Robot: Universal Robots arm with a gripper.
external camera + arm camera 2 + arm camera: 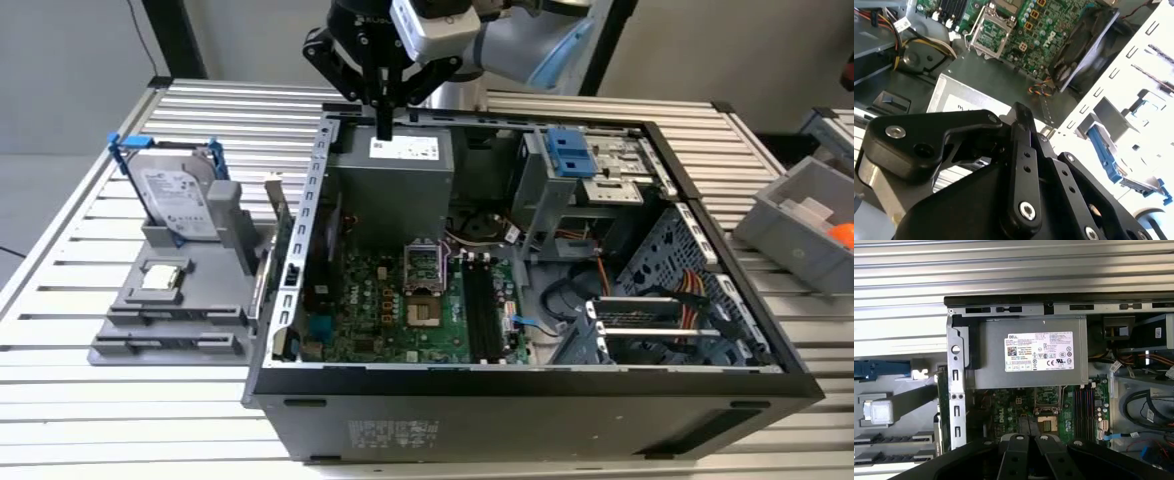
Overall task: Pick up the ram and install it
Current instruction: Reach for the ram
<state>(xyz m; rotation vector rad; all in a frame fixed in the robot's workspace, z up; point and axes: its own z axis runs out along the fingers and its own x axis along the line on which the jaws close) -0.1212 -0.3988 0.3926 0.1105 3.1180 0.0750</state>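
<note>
The gripper (pixel 384 130) is matte black, built of flat jointed links with rounded ends. Bright silver screws (pixel 1027 211) mark its pivots in the second wrist view. In the exterior view, at its two o'clock, the arm (pixel 541 45) is silver-grey with a pale blue cap.

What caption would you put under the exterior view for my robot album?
The gripper hovers over the power supply in the open computer case, while the ram stands outside, beside the case wall.

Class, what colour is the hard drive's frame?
The frame is blue; the exterior view shows it best.
</note>
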